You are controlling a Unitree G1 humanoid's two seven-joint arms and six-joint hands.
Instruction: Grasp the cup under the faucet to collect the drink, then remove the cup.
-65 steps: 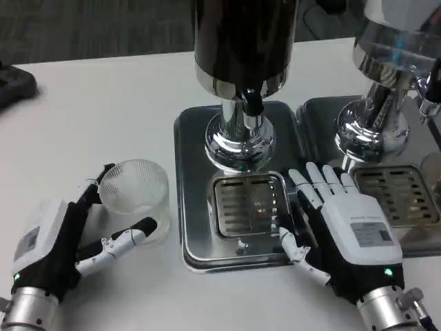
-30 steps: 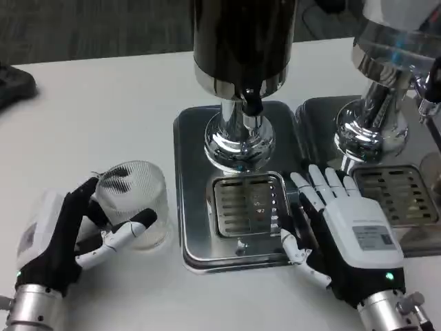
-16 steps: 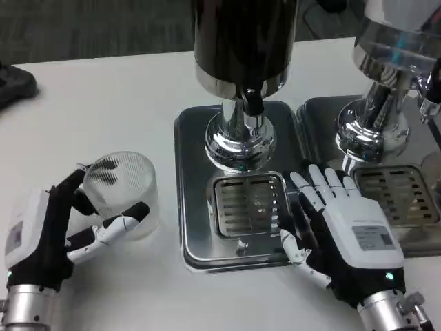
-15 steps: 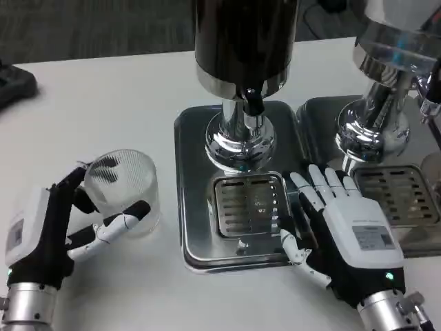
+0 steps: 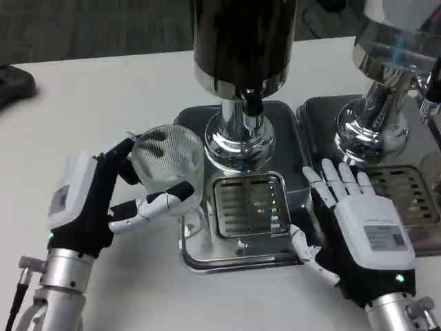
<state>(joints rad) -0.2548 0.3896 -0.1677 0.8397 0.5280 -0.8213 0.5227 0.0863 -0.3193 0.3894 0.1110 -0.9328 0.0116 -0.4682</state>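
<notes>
At the far left edge of the white table [image 5: 89, 89] lies a dark object [image 5: 12, 84], only partly visible. Nearer the front, the left hand [image 5: 93, 203] grips the cup [image 5: 167, 165], a clear ribbed one, with fingers wrapped around its sides; the cup is tilted and sits over the left edge of the metal drip tray [image 5: 189, 238], just left of the slotted grate [image 5: 249, 204]. Above the grate stands the dark dispenser [image 5: 242, 41] on its chrome pedestal, its black faucet [image 5: 252, 102] pointing down to the right of the cup. The right hand [image 5: 362, 231] is held open, fingers spread and holding nothing, at the right edge of the tray. A second dispenser [image 5: 393, 62] and tray [image 5: 413, 193] stand at the table's right edge.
</notes>
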